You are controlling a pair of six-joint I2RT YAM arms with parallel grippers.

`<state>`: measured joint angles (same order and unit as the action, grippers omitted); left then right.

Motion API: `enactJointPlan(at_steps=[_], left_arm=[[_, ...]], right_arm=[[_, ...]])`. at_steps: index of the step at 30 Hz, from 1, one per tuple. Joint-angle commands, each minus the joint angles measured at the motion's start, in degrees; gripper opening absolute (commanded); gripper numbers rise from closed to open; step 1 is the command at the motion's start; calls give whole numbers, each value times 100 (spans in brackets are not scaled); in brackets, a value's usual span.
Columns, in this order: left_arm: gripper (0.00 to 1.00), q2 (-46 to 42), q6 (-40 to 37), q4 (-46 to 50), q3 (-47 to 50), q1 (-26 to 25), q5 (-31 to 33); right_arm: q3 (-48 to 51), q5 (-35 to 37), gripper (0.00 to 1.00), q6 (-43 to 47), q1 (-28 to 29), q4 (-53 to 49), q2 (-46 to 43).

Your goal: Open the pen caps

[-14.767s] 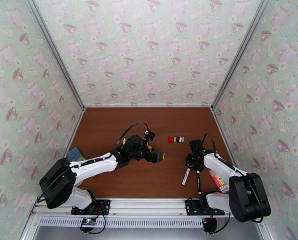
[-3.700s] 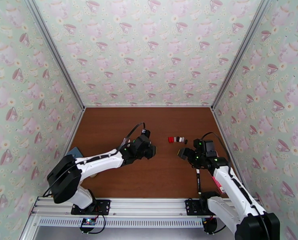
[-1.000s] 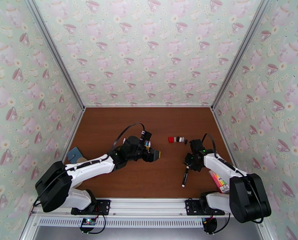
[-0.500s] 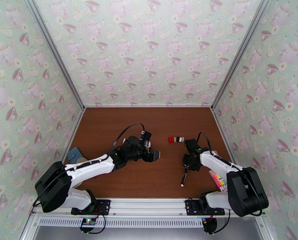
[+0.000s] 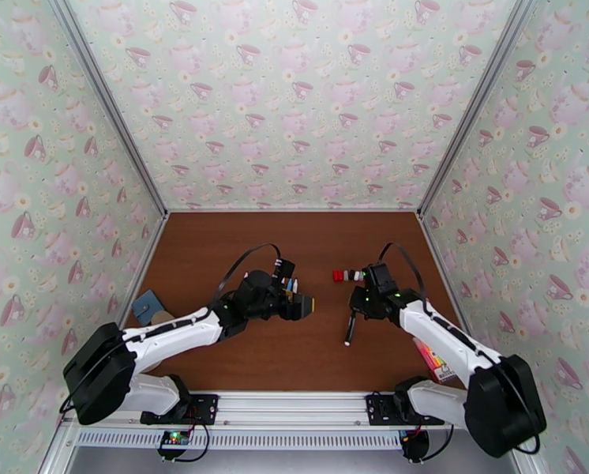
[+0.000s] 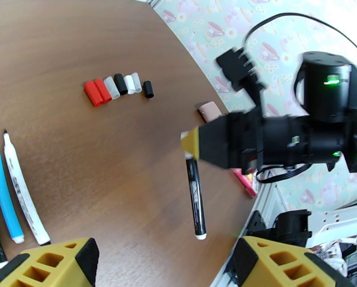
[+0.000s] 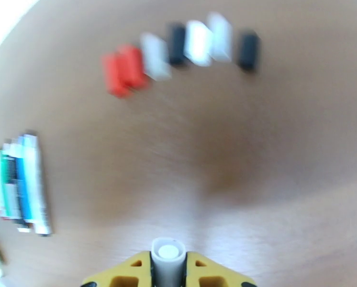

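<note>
I had the right gripper clamped tight on a pen, black-barrelled with a white end. It gripped the pen near one end, so the rest slanted down toward the near edge of the table. In the right wrist view a round white end sat pinched between the yellow pads. I could not tell whether the pen's low end touched the wood.

The left gripper hung to the left of the right one, a gap apart, with its jaws spread wide and nothing between them. In the left wrist view its two yellow fingers framed the held pen.

The caps lay in a short row on the table just beyond the right gripper: two red, a pale one, a black, two white, and a black one slightly apart at the right end. Neither gripper touched them. The other pens lay side by side to the left of the caps, near the left gripper, with blue and white barrels among them. A highlighter pack lay by the right arm, close to the right wall.
</note>
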<state>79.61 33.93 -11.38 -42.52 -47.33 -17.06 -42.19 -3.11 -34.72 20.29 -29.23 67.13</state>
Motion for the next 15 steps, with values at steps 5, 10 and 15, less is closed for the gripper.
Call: enactJointPlan(at_steps=[5,10,15], left_arm=[[80,529,407,-859,-47,-138,-329],[74,808,678,-1263,-155,-206,-309],[70,1070,716,-1369,-508,-289,-688]], right_arm=[[-281,-1114,13,-223,45,968,-451],[-211,-1752,13,-657,45,1562,-600],[-102,-2016,13,-912,51,2026,-703]])
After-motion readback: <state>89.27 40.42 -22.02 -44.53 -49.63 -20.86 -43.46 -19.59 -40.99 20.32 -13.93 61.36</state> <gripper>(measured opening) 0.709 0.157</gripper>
